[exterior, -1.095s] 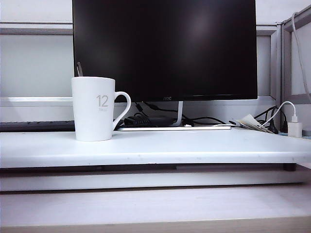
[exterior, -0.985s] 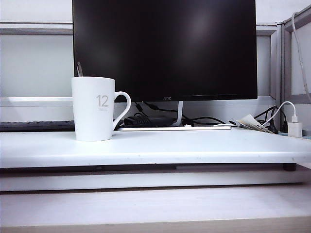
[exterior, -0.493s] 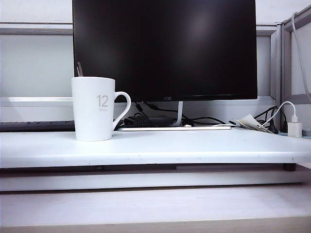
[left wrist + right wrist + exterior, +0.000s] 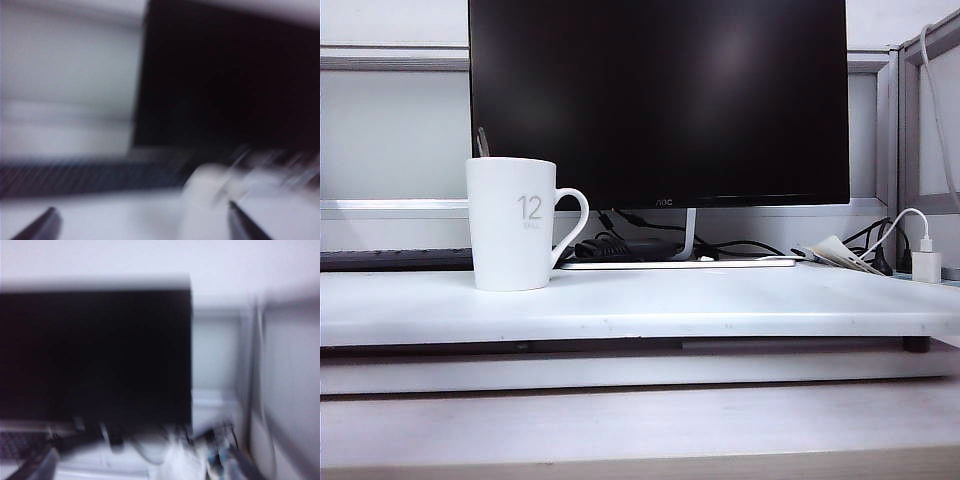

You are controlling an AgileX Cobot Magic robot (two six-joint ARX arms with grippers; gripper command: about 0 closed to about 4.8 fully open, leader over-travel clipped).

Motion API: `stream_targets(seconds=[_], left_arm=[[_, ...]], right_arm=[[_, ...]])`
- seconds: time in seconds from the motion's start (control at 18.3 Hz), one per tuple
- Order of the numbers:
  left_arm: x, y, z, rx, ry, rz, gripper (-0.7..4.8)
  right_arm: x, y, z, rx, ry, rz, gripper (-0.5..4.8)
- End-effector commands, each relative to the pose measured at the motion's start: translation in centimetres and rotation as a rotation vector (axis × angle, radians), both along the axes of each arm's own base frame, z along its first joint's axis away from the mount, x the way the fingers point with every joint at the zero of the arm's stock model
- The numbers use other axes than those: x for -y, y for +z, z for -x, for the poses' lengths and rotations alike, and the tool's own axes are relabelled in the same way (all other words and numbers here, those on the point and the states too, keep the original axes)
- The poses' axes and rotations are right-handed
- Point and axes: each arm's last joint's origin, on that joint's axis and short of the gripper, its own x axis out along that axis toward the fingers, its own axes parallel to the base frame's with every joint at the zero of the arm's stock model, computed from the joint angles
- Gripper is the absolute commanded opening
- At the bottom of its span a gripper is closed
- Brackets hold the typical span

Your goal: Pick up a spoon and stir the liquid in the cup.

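Note:
The cup (image 4: 512, 225), a tall white mug with a grey "12" and a loop handle, stands upright at the left of the white desk (image 4: 720, 305). The spoon (image 4: 482, 142) is a slim grey handle sticking up from the cup's far rim; its bowl is hidden inside. Neither arm shows in the exterior view. The left wrist view is blurred; my left gripper (image 4: 142, 222) is open, its dark fingertips (image 4: 46, 225) far apart over the white surface. In the blurred right wrist view my right gripper (image 4: 142, 466) is also open, holding nothing.
A large black monitor (image 4: 660, 100) stands behind the cup, with cables (image 4: 620, 245) at its foot. A dark keyboard (image 4: 395, 259) lies at the back left. A white charger (image 4: 926, 265) and papers (image 4: 835, 252) sit at the right.

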Motion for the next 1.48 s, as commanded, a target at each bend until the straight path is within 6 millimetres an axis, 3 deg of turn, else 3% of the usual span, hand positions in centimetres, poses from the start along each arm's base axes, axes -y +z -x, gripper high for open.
stream_targets(seconds=[0.05,0.16,0.33,0.38,0.55,0.66,0.82,0.93,1.2,1.48], left_arm=[[0.4,2.2,-0.3,-0.013,-0.147,0.040,4.79],[0.8,3.3,-1.6,-0.015,-0.306,-0.003,4.79],[1.5,4.0,-3.4,-0.085,-0.390,-0.010,4.79],[2.1,3.9,-4.3,-0.120,-0.423,-0.033,4.79],[4.5,2.7,-6.6,-0.219,-0.456,-0.068,4.79],[6.4,1.6,-7.6,-0.244,-0.386,-0.215,4.79],[6.8,1.0,-8.2,-0.295,-0.201,-0.236,4.79],[6.8,1.6,-8.6,-0.316,-0.178,-0.249,4.79],[7.8,4.7,-11.6,-0.491,-0.173,-0.348,4.79],[6.1,3.4,-12.1,-0.665,-0.082,-0.431,4.79]], right_arm=[[-0.4,3.8,-1.1,-0.019,0.102,0.037,4.33],[-1.1,6.7,-3.6,-0.039,0.249,0.085,4.32],[-2.6,8.8,-7.8,-0.076,0.446,0.068,4.32],[-4.1,9.2,-9.9,-0.107,0.545,0.071,4.32],[-9.2,8.9,-14.4,-0.181,0.731,0.086,4.31],[-13.7,7.5,-17.9,-0.279,0.844,0.106,4.31],[-19.5,5.4,-21.8,-0.448,1.018,0.152,4.12],[-22.2,4.3,-23.7,-0.545,1.067,0.176,3.88],[-25.0,2.3,-25.2,-0.558,1.133,0.244,3.88],[-26.9,-0.7,-26.0,-0.533,1.106,0.358,3.88]])
